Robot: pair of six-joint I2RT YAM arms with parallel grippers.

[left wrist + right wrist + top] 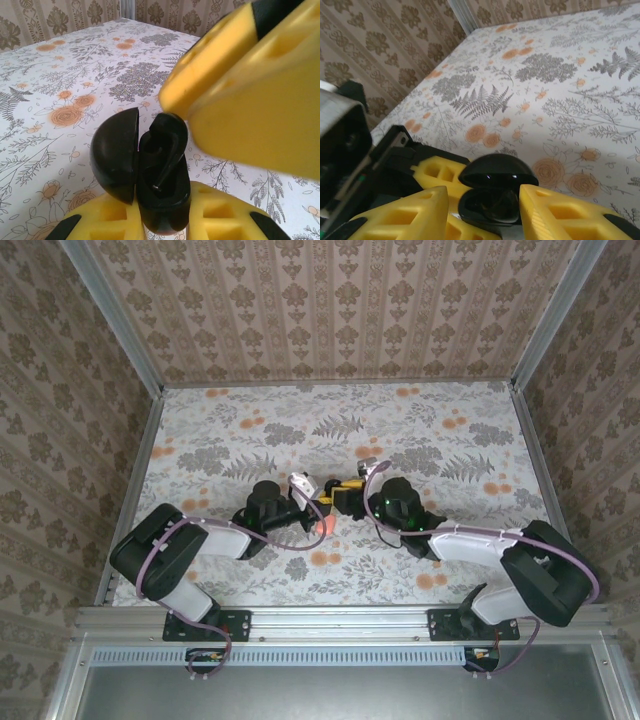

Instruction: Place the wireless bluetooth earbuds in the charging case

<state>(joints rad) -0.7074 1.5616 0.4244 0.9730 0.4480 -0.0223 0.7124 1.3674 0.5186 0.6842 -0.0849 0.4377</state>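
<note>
Your left claw point(165, 222) is clamped on the case point(165, 195), one yellow finger on each side of its base, holding it well above the table point(570, 75) with the lid point(115, 155) swung open to the left. One earbud point(167, 142) sits in the well, stem pointing down, but its head looks tilted and proud of the rim, so I judge it placed and not fully seated. Your right claw point(485, 212) stands with its fingers apart on either side of the case and nothing between them that I can see. Draw it off straight along the stem's line, not sideways, so that a pad doesn't catch the bud and flick it out. Keep the left grip firm and level meanwhile; any roll of the case could tip the bud free. If the head stays high, press it home lightly with one fingertip. Stay clear of the lid, which could snap down on the bud. I cannot tell where the second earbud lies.
</note>
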